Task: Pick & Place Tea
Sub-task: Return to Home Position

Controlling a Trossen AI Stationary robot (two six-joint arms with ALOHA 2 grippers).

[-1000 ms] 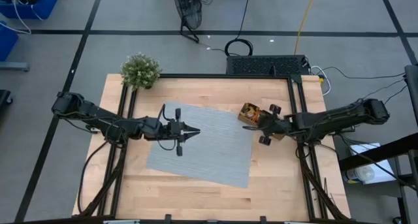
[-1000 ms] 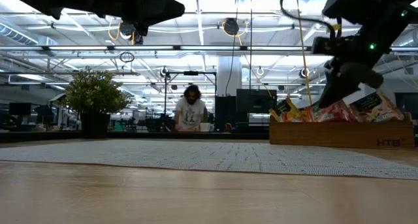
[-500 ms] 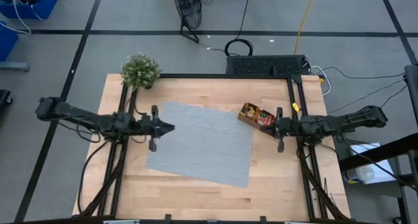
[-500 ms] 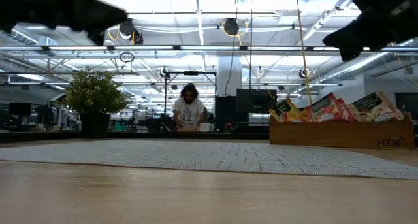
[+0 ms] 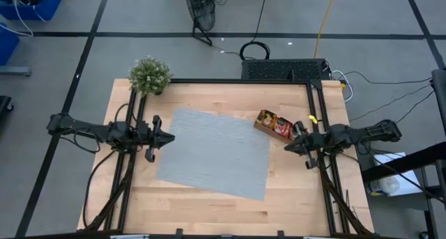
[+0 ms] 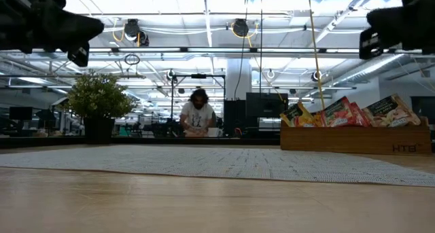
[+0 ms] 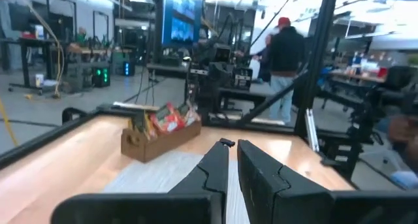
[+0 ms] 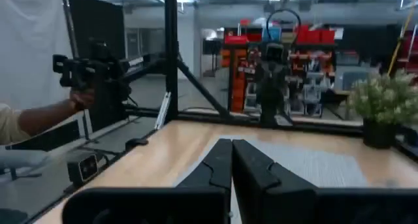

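The tea sachets (image 5: 273, 123), red, orange-yellow and pale, stand on edge in a brown wooden tray (image 6: 353, 138) at the far right of the table, beside the grey mat (image 5: 216, 152). My left gripper (image 5: 171, 136) hangs shut over the mat's left edge, pointing level toward the table's right; its wrist view shows the fingers (image 7: 215, 168) together and the tray (image 7: 157, 134) far ahead. My right gripper (image 5: 286, 146) hangs shut near the table's right edge, just on the near side of the tray, pointing level toward the left, with its fingers (image 8: 219, 165) closed on nothing.
A potted plant (image 5: 150, 75) stands at the table's far left corner. Black frame rails (image 5: 317, 113) run along the table's sides. In the low view a person (image 6: 197, 114) stands in the room beyond the table. A hand (image 8: 78, 103) shows off the table in the right wrist view.
My left gripper has drawn back from the mat's middle toward the table's left edge. My right gripper has pulled away from the tray toward the right edge and tipped up from pointing down to level. Both stayed shut, and the sachets have not moved.
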